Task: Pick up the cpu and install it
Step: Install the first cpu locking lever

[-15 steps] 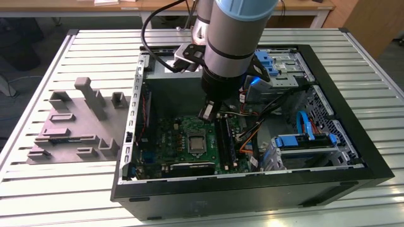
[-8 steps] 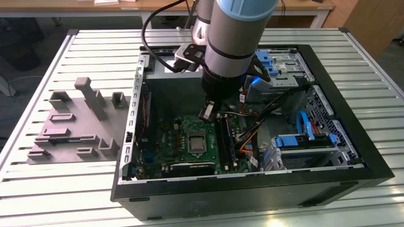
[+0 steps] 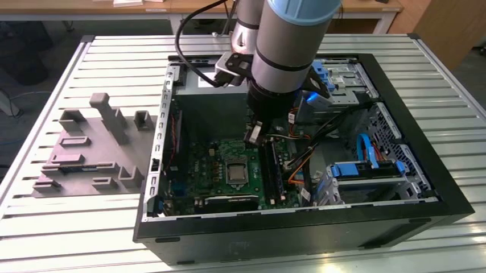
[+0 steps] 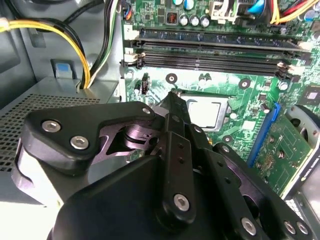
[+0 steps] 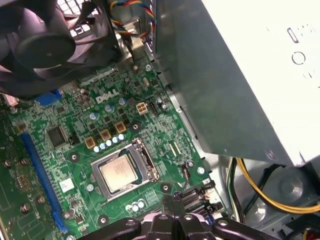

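The cpu lies flat in its socket on the green motherboard, inside the open computer case, silver top up and framed by the socket's dark metal bracket. In the exterior view the gripper hangs above the board, beside the socket and not touching the chip; nothing shows between its tips. In the second wrist view the black fingers run together to a narrow point, so I judge them closed and empty, with the cpu just beyond that tip. In the first wrist view the tip sits a little short of the socket's near corner, right at the end of the memory slots and clear of the yellow cables at its side. As for handling, the chip looks light, stiff and thin, with a smooth metal lid that would likely be slippery under a pinch from above; the sensible hold is on two opposite pale edges, fingers coming straight down. The underside contacts and the socket beneath are probably fragile, so any tilt or sideways drag is a risk. The bracket stands close around the edges and leaves the fingers little room.
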Available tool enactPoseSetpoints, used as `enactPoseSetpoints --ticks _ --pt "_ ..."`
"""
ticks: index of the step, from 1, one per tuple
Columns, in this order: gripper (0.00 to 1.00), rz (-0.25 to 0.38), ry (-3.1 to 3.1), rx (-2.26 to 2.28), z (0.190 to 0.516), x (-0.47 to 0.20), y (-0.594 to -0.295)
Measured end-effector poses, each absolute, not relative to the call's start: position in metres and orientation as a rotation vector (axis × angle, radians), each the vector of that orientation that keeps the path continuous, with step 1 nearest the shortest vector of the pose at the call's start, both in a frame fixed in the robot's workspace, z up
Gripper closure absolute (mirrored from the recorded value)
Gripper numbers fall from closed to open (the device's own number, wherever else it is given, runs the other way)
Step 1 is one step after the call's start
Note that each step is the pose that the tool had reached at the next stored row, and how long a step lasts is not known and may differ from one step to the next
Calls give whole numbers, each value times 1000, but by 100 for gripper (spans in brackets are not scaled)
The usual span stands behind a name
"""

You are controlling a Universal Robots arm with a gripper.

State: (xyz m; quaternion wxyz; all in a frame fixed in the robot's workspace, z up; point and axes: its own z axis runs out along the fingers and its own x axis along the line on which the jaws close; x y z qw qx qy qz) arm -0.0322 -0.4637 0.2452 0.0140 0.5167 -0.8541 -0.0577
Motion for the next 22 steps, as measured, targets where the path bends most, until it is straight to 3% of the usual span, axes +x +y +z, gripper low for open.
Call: enactPoseSetpoints --ticks 22 --pt "89 -180 -2660 1609 244 -27 -450"
